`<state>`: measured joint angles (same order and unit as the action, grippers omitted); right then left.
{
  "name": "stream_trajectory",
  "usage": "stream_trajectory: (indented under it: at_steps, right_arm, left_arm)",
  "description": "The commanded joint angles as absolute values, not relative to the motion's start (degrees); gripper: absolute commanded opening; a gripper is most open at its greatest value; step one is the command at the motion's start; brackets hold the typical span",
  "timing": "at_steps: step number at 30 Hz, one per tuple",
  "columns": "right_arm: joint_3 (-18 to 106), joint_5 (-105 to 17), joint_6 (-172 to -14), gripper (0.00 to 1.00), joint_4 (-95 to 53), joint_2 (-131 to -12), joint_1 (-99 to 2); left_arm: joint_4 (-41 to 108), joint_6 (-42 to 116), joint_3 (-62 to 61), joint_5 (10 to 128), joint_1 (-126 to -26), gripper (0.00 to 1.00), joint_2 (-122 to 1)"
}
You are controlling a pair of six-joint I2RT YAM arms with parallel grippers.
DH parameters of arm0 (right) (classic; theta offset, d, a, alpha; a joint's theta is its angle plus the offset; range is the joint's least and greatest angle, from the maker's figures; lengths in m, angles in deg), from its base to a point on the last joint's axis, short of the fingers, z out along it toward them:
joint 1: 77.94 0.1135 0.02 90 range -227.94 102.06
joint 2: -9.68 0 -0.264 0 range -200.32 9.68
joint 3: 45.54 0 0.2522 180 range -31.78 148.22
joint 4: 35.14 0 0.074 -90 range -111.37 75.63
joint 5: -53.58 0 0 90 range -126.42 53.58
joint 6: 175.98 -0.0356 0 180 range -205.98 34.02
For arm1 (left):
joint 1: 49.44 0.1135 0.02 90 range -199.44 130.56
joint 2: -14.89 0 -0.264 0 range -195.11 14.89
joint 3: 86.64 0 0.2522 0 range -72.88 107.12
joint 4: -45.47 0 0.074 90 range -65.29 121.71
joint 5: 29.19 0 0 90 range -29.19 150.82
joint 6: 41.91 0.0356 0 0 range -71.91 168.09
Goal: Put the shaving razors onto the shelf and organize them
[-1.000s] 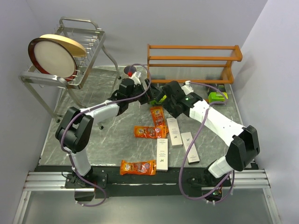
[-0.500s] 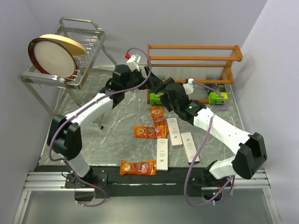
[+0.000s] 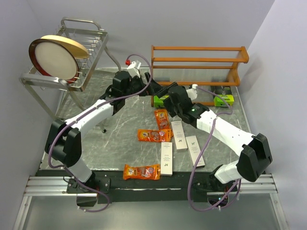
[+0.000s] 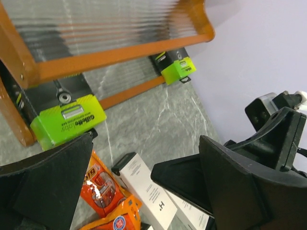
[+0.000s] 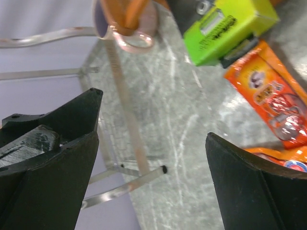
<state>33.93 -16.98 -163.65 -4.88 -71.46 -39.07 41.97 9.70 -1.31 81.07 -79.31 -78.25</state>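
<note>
1. The shelf (image 3: 199, 64) stands at the back of the table (image 3: 120, 139), against the wall, right of centre.
2. Two lime-green-and-black packs sit at the foot of the shelf. One (image 3: 160, 99) is at its left end and the other (image 3: 224, 99) at its right end. Both poke out from under the lowest slatted tier.
3. The pictures do not show whether these packs rest on the bottom rail or on the table.
4. The other shaving razors lie flat on the table in front of the shelf.
5. One orange packet (image 3: 161, 118) lies just below the left green pack, and a second (image 3: 154, 135) is just below that one.
6. A third orange packet (image 3: 141, 171) lies near the front edge, beside the foot of a white box (image 3: 166, 158).
7. Two more white boxes (image 3: 178, 134) (image 3: 194, 150) lie side by side to the right of the orange packets.
8. The left fingers (image 4: 240, 187) are spread wide with nothing between them. They hover above the table, facing the left green pack and the shelf's left post.
9. The right fingers (image 5: 53, 158) are also spread wide and hold nothing. They hang close to the same green pack, looking across it towards a mauve mug (image 5: 125, 17).
10. The two arms meet near the shelf's left end.
11. A silver wire rack (image 3: 86, 52) holding a round plate (image 3: 53, 58) stands at the far left.
</note>
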Motion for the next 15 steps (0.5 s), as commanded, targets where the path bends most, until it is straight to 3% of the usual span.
stream_trajectory:
  at_steps: [1, 7, 15]
  right_arm:
    - [39.0, -16.0, -163.8, 1.00, -11.9, -71.8, -38.8]
    - [36.9, -14.4, -160.7, 1.00, -19.0, -70.7, -38.7]
    - [48.7, -13.6, -157.6, 1.00, -8.5, -72.7, -39.4]
  left_arm:
    - [40.2, 9.3, -2.2, 88.3, -80.6, 0.97, -77.7]
    - [40.5, 11.4, 0.7, 88.8, -79.9, 0.95, -78.6]
    - [42.5, 6.6, 3.1, 89.5, -79.4, 0.97, -78.4]
